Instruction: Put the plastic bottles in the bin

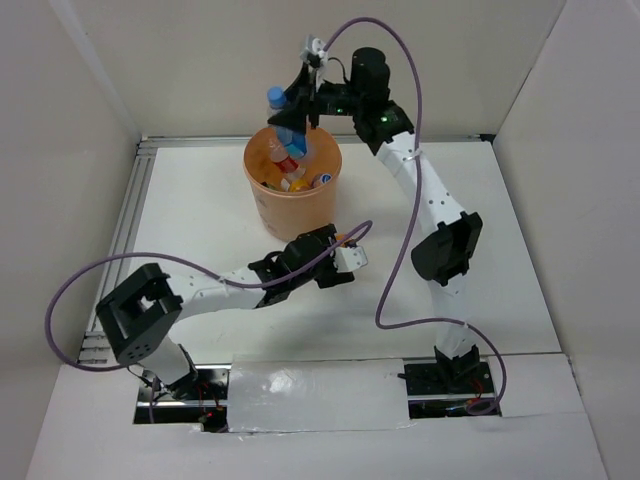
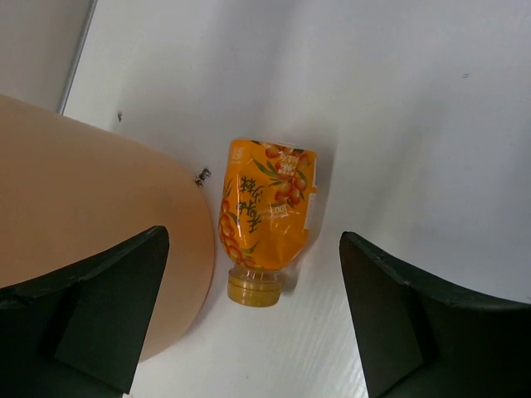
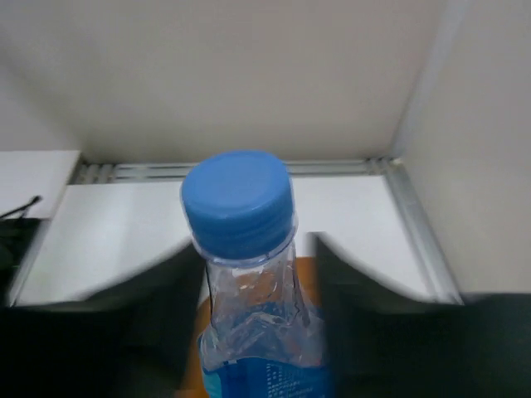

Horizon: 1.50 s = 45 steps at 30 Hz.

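Left end effector (image 2: pixel 253 249) gapes open over the short orange bottle (image 2: pixel 265 217) lying just beside the bin (image 2: pixel 83 191); right end effector (image 3: pixel 257 274) brackets the blue-labelled bottle (image 3: pixel 239 203), grip unclear.

Bin (image 1: pixel 295 205) stands toward the far side of the table (image 1: pixel 200 220). Right over the bin, an upright bottle (image 3: pixel 246 274) between my right fingers (image 3: pixel 390 332), more bottles (image 1: pixel 290 172) inside it. Just beside the bin's near side, a lying bottle (image 2: pixel 264 220) on the table, my left fingers (image 2: pixel 415 323) either side of it.
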{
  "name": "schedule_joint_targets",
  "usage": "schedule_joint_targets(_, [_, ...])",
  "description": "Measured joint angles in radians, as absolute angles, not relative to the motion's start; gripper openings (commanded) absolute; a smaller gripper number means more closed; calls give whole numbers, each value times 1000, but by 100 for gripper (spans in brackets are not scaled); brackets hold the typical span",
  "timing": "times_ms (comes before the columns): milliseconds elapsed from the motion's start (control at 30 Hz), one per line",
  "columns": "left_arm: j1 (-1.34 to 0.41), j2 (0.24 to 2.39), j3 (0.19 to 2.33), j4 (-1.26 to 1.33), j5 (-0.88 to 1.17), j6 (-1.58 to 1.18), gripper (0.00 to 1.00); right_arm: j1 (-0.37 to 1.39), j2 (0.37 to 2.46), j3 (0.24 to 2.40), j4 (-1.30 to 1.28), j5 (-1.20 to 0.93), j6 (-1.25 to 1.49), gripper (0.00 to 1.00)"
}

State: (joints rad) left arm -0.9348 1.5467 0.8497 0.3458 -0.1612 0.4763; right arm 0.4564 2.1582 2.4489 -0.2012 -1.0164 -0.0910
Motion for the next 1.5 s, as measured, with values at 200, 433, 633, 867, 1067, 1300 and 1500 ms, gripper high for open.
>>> schedule_joint_targets(200, [-926,1696,923,371,-196,481,96,452,2160,2383,-248,-1000,-73,95])
schedule_joint_targets(433, [-910,1868,1045,334,-220,486,94,231,2005,2124,-331,-1014,-102,95])
schedule_joint_targets(633, [-878,1934,1140,231,-181,437,39,-24,1740,1801,-383,-1070,-164,95])
schedule_joint_targets(867, [-876,1864,1135,128,-113,374,0,-165,1501,1528,-495,-1148,-331,96])
schedule_joint_targets(1067, [-888,1563,1146,43,-47,275,0,-265,1356,1217,-544,-968,-431,98])
schedule_joint_targets(1300, [-709,1380,1365,202,-45,80,3,-295,1267,951,-579,-835,-523,92])
schedule_joint_targets(1500, [-559,1513,1423,236,-114,-37,18,-302,1190,918,-574,-813,-525,100])
